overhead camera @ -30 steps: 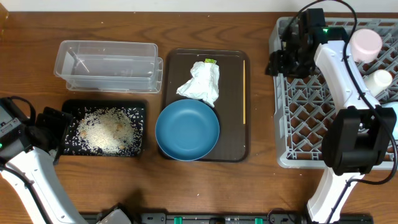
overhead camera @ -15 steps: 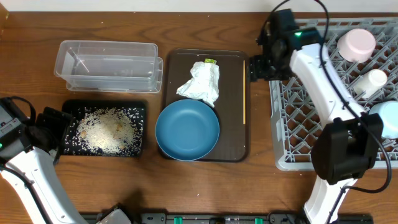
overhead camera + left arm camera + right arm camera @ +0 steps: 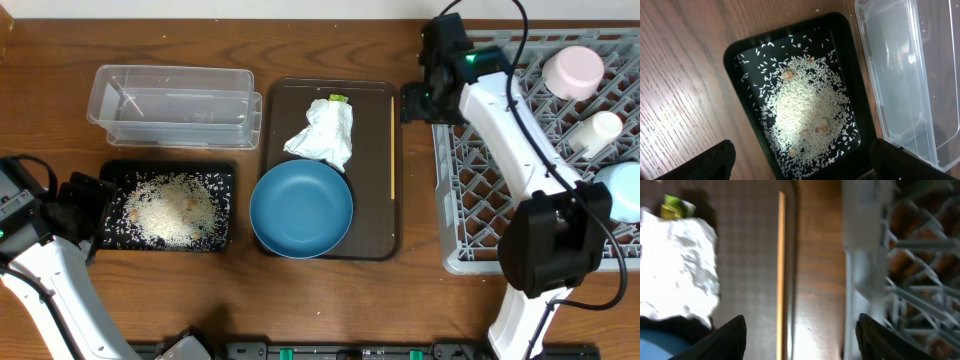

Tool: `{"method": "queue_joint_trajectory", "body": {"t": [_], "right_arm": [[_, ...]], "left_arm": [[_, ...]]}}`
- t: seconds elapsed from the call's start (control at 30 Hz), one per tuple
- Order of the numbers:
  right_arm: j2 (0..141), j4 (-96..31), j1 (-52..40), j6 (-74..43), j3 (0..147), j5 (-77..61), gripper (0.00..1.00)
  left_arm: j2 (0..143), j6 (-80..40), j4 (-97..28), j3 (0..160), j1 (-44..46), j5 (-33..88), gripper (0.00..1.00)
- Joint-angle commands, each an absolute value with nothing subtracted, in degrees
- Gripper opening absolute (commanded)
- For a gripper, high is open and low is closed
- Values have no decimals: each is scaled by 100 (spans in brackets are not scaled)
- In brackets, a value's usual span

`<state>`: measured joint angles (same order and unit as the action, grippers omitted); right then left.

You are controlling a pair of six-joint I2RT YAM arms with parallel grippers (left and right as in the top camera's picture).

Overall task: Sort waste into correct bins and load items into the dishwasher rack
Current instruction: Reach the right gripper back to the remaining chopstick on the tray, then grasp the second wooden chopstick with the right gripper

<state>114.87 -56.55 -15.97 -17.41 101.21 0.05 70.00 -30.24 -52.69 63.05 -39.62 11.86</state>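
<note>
Wooden chopsticks [image 3: 781,270]: along right edge of brown serving tray [image 3: 375,240], near crumpled napkin [image 3: 682,270]. Likely light, stiff, thin, roll-prone; pinch mid-length. Right gripper [image 3: 802,332]: jaws wide, empty, above them.

You're working on a dark wooden table [image 3: 330,300] with visible grain. Four things lie directly on it: a clear container [image 3: 170,69] at the back left, a black tray [image 3: 168,164] just in front of that, a brown tray [image 3: 376,150] in the middle, and the rack [image 3: 480,200] at the right, running out of the overhead view.
</note>
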Motion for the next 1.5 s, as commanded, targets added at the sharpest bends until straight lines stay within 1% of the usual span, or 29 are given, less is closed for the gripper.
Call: {"method": "queue_joint_trajectory", "body": {"t": [0.0,0.13,0.27,0.43,0.63,0.87,0.97,1.17,1.3,1.37,1.47], "right_arm": [[11358,-5345,-1855,-1914,9751,117,67],[11358,-4755,-1992,-2366,9150,532,63],[11358,-4091,-2045,-2375,8646,506,63],[11358,-4003,-2088,-2346,8567,392,60],[11358,-4532,-2108,-2075,8903,-333,59],[11358,-5642,-2139,-1850,9727,-440,59],[11358,-5892,-2193,-1739,9985,-456,59],[11472,-5655,-2263,-1710,10079,-436,56],[12005,-5690,-2246,-1706,10265,-484,56],[12357,-5981,-2248,-1590,10512,-655,53],[12888,-6184,-2290,-1553,10831,-701,47]], "left_arm": [[7000,-3074,-5290,6399,-3983,1192,89],[7000,-3074,-5290,6399,-3983,1192,89],[7000,-3074,-5290,6399,-3983,1194,89],[7000,-3074,-5290,6399,-3983,1192,89],[7000,-3074,-5290,6399,-3983,1192,89],[7000,-3074,-5290,6399,-3983,1192,89],[7000,-3074,-5290,6399,-3986,1192,89],[7000,-3074,-5290,6399,-3986,1192,89],[7000,-3074,-5290,6399,-3983,1192,89],[7000,-3074,-5290,6399,-3986,1194,89],[7000,-3074,-5290,6399,-3983,1192,89]]}}
